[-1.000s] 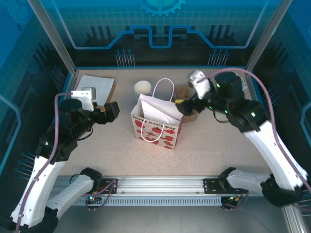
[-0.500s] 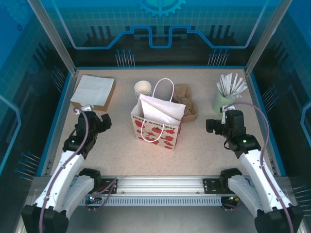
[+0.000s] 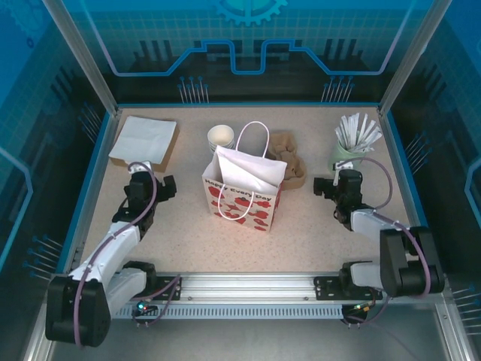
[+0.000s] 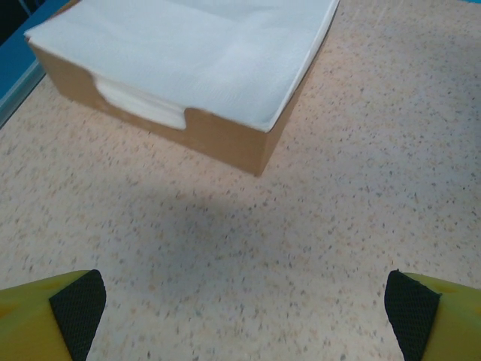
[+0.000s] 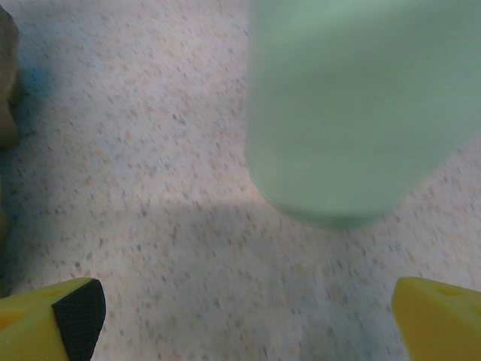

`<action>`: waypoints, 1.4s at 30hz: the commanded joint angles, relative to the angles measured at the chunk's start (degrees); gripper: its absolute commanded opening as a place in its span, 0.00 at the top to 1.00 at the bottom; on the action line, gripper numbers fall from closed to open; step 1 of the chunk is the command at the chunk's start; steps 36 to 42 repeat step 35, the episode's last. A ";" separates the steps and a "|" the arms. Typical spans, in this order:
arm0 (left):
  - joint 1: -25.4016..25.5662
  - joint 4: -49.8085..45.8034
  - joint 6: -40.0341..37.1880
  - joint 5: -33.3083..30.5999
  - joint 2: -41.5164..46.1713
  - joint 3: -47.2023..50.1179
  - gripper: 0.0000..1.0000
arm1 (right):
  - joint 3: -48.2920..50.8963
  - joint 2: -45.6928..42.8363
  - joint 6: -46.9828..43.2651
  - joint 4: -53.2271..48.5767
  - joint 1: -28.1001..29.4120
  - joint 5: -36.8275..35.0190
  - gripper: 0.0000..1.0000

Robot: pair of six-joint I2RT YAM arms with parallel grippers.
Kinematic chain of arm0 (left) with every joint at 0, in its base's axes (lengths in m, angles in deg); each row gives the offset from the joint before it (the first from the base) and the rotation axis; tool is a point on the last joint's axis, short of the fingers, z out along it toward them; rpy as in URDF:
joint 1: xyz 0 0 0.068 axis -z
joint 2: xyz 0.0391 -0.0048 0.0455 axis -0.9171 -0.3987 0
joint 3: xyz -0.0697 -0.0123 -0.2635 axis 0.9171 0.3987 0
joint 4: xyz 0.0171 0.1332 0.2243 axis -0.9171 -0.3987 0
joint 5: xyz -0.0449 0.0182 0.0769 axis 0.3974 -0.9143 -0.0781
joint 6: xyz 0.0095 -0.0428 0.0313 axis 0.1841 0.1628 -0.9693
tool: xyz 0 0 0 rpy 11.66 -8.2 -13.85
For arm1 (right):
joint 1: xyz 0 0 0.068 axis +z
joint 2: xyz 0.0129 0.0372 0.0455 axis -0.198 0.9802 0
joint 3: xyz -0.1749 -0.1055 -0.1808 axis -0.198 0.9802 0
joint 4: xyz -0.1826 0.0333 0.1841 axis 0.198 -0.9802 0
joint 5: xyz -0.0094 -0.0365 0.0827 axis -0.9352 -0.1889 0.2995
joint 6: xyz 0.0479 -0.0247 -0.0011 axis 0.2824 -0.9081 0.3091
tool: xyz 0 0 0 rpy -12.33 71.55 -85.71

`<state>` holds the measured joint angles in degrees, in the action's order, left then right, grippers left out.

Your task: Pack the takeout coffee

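Observation:
The takeout coffee cup [image 3: 220, 137] stands open, white inside, just behind the left back corner of the white gift bag [image 3: 244, 192] with red hearts. My left gripper [image 3: 150, 184] hangs low over the table left of the bag, open, facing the napkin box [image 4: 188, 68]. Between its spread fingertips [image 4: 75, 308] is bare table, as the left wrist view [image 4: 244, 316] shows. My right gripper [image 3: 336, 184] rests low to the right of the bag, open and holding nothing [image 5: 248, 316]. It faces the pale green tumbler [image 5: 353, 105].
The brown napkin box [image 3: 144, 141] lies at the back left. Brown pulp carriers [image 3: 291, 162] sit behind the bag's right side. The tumbler [image 3: 349, 147] of white-wrapped sticks stands at the back right. A blue rim [image 3: 90, 188] borders the table.
Both arms have pulled back from beside the bag and folded down low, left and right of it. Both grippers stayed open.

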<state>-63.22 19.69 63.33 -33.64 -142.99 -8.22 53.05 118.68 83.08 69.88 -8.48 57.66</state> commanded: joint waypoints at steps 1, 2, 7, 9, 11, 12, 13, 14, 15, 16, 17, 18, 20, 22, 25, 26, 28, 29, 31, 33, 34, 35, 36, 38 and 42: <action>-0.74 12.91 -3.78 2.05 -2.89 2.18 0.01 | -0.66 3.73 -3.95 16.09 -0.26 2.90 0.00; -0.74 15.59 -4.26 2.89 -4.06 2.80 0.01 | -1.05 5.68 -4.17 16.82 -0.42 3.92 0.00; -0.74 25.61 -6.00 5.90 -11.04 3.58 0.01 | -0.50 10.60 -5.76 22.16 0.67 4.38 0.00; -0.74 28.99 -7.13 6.88 -14.18 3.61 0.01 | -0.66 10.62 -5.85 21.86 0.78 4.20 0.00; -0.74 34.26 -8.17 7.30 -17.65 3.59 0.01 | -0.64 10.61 -5.90 21.82 0.75 4.18 0.00; -0.74 36.73 -8.75 7.54 -19.45 3.59 0.01 | -0.67 10.61 -5.94 21.89 0.77 4.13 0.00; -0.79 37.51 -8.90 8.08 -20.68 3.12 0.01 | -0.66 10.61 -5.95 21.89 0.81 4.18 0.00; -0.91 39.51 -8.48 8.28 -22.14 3.10 0.01 | -0.66 10.61 -5.95 21.91 0.90 4.17 0.00; -0.84 40.50 -8.74 9.01 -23.32 3.08 0.01 | -0.67 10.61 -5.95 21.91 0.89 4.20 0.00; -0.85 43.03 -9.36 10.41 -25.05 3.79 0.01 | -0.66 10.61 -5.89 21.91 0.90 4.15 0.00; -0.88 46.32 -9.53 11.48 -26.94 4.89 0.01 | -0.58 10.61 -5.95 21.99 0.84 4.07 0.00; -0.90 50.02 -9.76 11.90 -29.29 5.91 0.01 | -0.61 10.65 -5.98 21.99 0.89 4.10 0.00; -0.96 49.29 -9.24 10.88 -29.56 5.02 0.01 | -0.61 10.61 -6.03 21.98 0.96 4.07 0.00; -1.18 45.48 -8.33 9.15 -30.64 2.03 0.01 | -0.59 10.61 -5.96 21.99 0.97 3.99 0.00; -2.41 44.36 -7.47 10.69 -30.24 2.16 0.01 | -0.67 10.72 -6.22 21.99 1.36 3.48 0.00; -2.41 44.96 -7.55 10.71 -30.30 2.32 0.01 | -0.71 10.69 -6.24 21.89 1.34 3.48 0.00; -2.41 44.83 -7.54 10.74 -30.33 2.23 0.01 | -0.77 10.69 -6.23 21.91 1.32 3.52 0.00; -2.41 44.62 -7.54 10.72 -30.23 2.25 0.01 | -0.91 10.78 -6.36 21.66 1.32 3.73 0.00; -2.41 44.77 -7.59 10.72 -30.21 2.31 0.01 | -0.91 10.78 -6.36 21.64 1.31 3.74 0.00; -2.36 44.73 -7.60 10.72 -30.21 2.29 0.01 | -0.89 10.74 -6.35 21.64 1.34 3.74 0.00; -2.37 44.65 -7.59 10.72 -30.24 2.17 0.01 | -0.92 10.72 -6.35 21.71 1.34 3.74 0.00; -2.40 44.73 -7.54 10.76 -30.23 2.18 0.01 | -0.90 10.69 -6.34 21.73 1.33 3.76 0.00; -2.40 44.73 -7.54 10.76 -30.23 2.18 0.01 | -0.90 10.69 -6.34 21.73 1.33 3.76 0.00; -2.40 44.73 -7.54 10.76 -30.23 2.18 0.01 | -0.90 10.69 -6.34 21.73 1.33 3.76 0.00; -2.40 44.73 -7.54 10.76 -30.23 2.18 0.01 | -0.90 10.69 -6.34 21.73 1.33 3.76 0.00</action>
